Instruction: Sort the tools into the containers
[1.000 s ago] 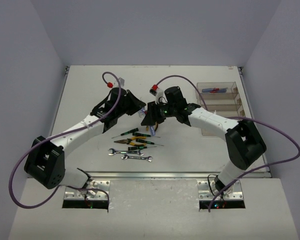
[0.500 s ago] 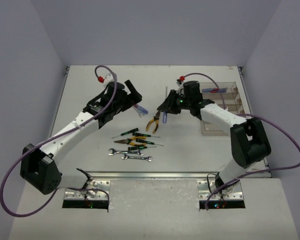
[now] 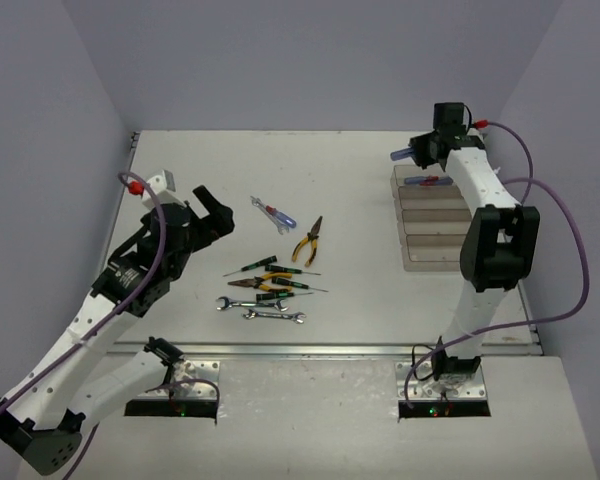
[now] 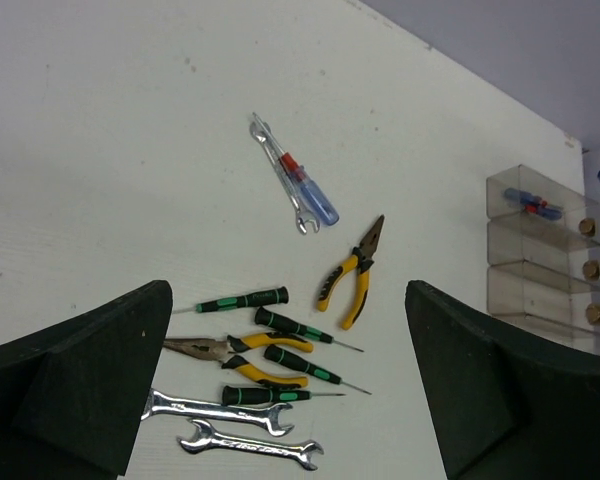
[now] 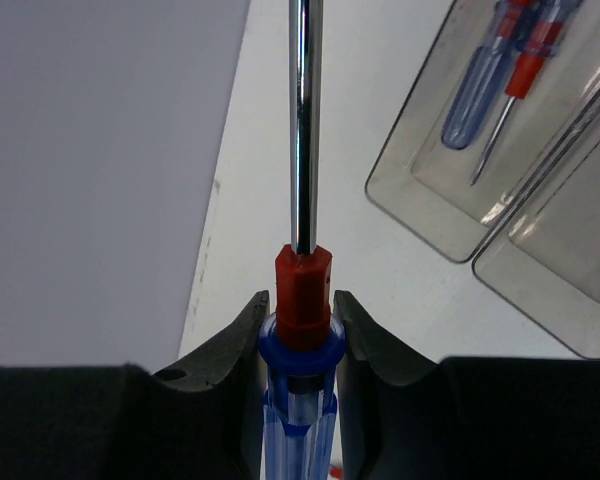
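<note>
My right gripper (image 5: 298, 320) is shut on a blue-handled screwdriver (image 5: 302, 285) with a red collar, its steel shaft pointing towards the camera. It hangs at the far right (image 3: 412, 155), just beyond the far end of the containers (image 3: 438, 228). The far bin (image 5: 405, 195) holds two blue/red screwdrivers (image 5: 500, 70). My left gripper (image 3: 218, 208) is open and empty, left of the tools. On the table lie a blue/red screwdriver (image 4: 308, 190) beside a wrench (image 4: 272, 160), yellow pliers (image 4: 352, 282), green-handled screwdrivers (image 4: 238, 299), a second pair of pliers (image 4: 242, 350) and two wrenches (image 4: 220, 415).
The other bins of the row (image 4: 540, 290) show nothing inside. Grey walls close in the table on the left, back and right. The right arm's purple cable (image 3: 555, 250) loops out on the right side.
The right arm has swung from the table's middle to the far right bin with the screwdriver. The left gripper has opened and the left arm has pulled back to the left.
</note>
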